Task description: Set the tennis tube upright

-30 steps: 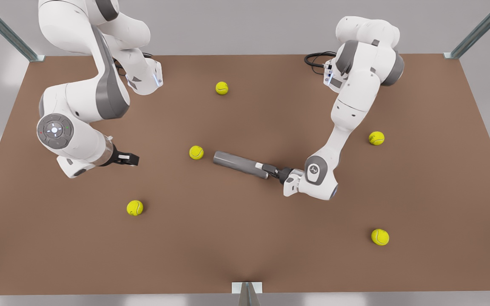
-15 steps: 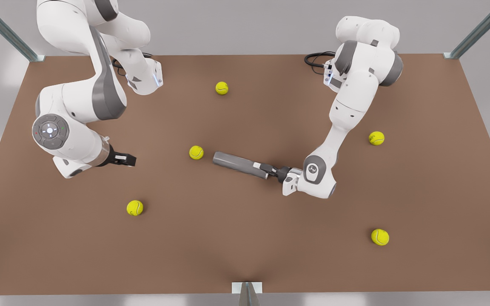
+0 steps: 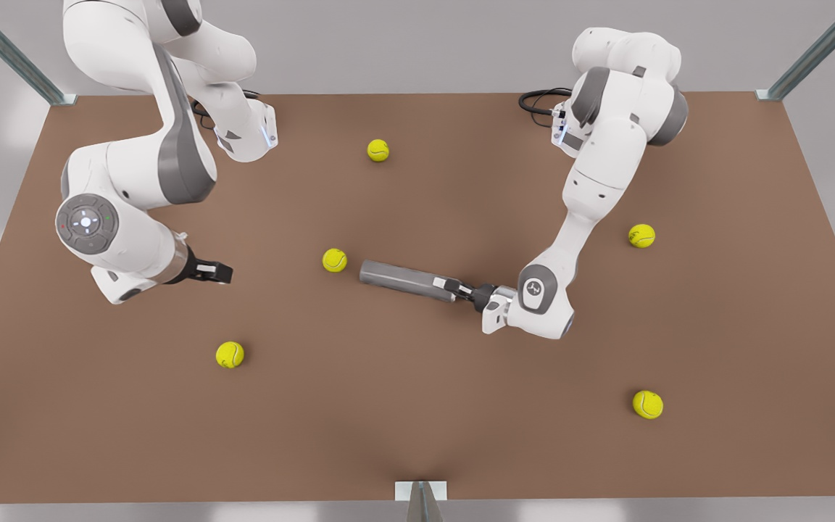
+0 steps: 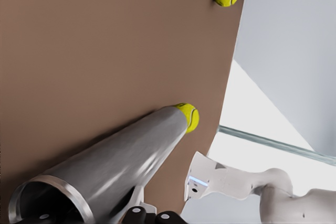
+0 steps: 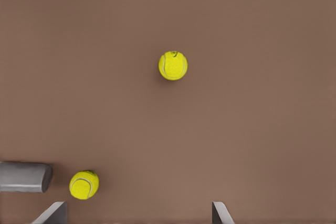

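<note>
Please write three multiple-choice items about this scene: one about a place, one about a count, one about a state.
1. Which end effector is at the tennis tube?
A. left
B. right
C. neither

2. How many tennis balls are on the table?
A. three
B. five
C. seven

3. The tennis tube is
A. upright
B. lying on its side
C. inside a box

Key:
1. A: the left end effector grips its rim end, while the right end effector waits open, apart from it.
2. B: the front view shows five.
3. B: it lies lengthwise on the table.
</note>
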